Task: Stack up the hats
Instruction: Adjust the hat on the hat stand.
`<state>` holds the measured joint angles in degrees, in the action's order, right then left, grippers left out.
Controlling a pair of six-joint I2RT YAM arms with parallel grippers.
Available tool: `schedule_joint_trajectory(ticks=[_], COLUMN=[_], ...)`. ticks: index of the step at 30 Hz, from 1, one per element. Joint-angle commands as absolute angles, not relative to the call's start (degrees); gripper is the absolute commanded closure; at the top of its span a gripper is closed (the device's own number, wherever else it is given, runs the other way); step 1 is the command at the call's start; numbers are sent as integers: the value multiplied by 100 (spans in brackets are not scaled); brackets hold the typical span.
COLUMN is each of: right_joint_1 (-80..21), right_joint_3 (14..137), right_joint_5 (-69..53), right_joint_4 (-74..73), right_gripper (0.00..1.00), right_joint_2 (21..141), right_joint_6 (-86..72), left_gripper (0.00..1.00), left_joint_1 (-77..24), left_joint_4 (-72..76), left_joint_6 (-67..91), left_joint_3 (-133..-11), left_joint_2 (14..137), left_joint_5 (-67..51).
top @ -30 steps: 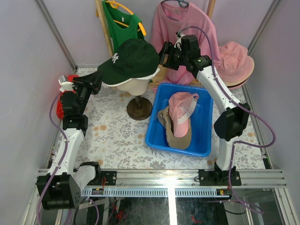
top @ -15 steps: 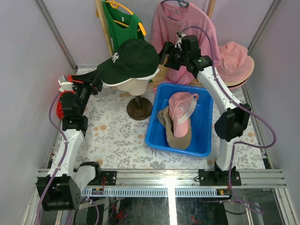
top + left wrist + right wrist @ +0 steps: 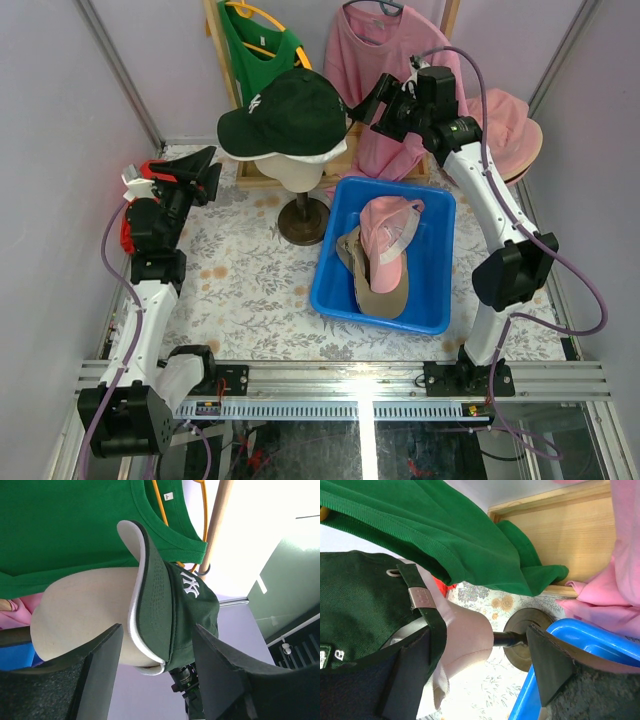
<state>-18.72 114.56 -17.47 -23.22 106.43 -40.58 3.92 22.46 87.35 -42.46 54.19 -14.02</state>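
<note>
A dark green baseball cap [image 3: 295, 110] sits on the cream mannequin head [image 3: 300, 172], over a white edge underneath. My left gripper [image 3: 208, 168] is open and empty, left of the cap's brim and apart from it; its wrist view shows the cap [image 3: 195, 610] beyond the fingers. My right gripper [image 3: 358, 106] is open at the cap's back right; its wrist view shows the cap's strap [image 3: 420, 597] by one finger. A pink cap [image 3: 385, 225] lies on a tan hat [image 3: 385, 290] in the blue bin [image 3: 335, 290]. Pink bucket hats [image 3: 505, 125] sit at the back right.
The mannequin stands on a dark round base [image 3: 303, 220] just left of the bin. A green shirt [image 3: 255, 45] and a pink shirt [image 3: 375, 50] hang on a wooden rack at the back. A red cloth bundle [image 3: 128, 230] lies by the left arm.
The mannequin head and green cap have shifted right and back. The cap's brim is now clear of my left gripper. My right arm has moved right and up.
</note>
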Motion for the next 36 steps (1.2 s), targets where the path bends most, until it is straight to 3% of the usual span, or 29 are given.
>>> schedule_joint_trajectory(ticks=[1,20,36], right_joint_1=[-1810,-1868,-1908], right_joint_3=[11404,11889,12066], right_joint_5=[-1710,-2379,-2070], right_joint_4=[-2047,-2262,-2599], right_gripper=[18,15,14], right_joint_2=[10406,10922,10697], right_joint_6=[-4141,-4377,-4169], left_gripper=[43,41,40], left_joint_1=[437,392,360], left_joint_4=[2182,2365,2399], left_joint_6=[8605,8587,8508], left_joint_3=[-4339,-4326,-4528], left_joint_2=[5343,5550,5650], left_joint_5=[-1318,-1375,-1403])
